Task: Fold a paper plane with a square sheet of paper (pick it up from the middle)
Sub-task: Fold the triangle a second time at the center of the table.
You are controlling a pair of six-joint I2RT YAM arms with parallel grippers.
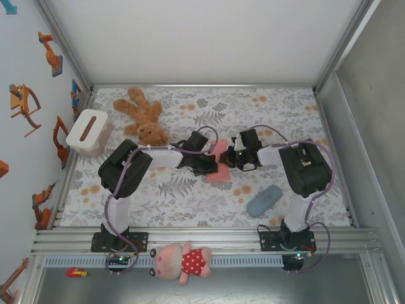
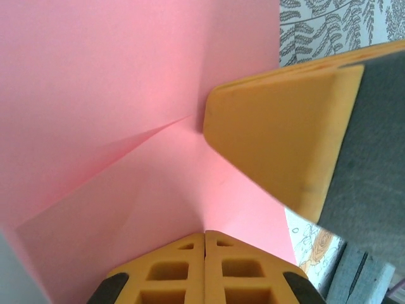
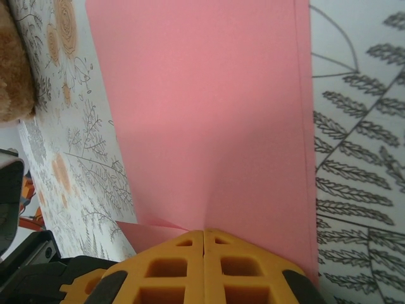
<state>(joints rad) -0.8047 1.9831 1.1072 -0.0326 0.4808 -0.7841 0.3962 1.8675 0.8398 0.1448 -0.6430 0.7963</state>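
Salmon-pink paper sheet (image 1: 219, 170); grey-leaf, orange-flower print tablecloth (image 1: 285, 107); brown plush teddy bear (image 1: 142, 117) 11 o'clock; grey-blue oblong pouch (image 1: 264, 200) 4 o'clock.

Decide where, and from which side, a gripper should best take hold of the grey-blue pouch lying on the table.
Grip the grey-blue pouch across its narrow middle, coming straight down from above. It lies flat and oblong on the table, so the jaws need only span its short width. The right gripper looks the nearer one, but it is shut on the pink paper.
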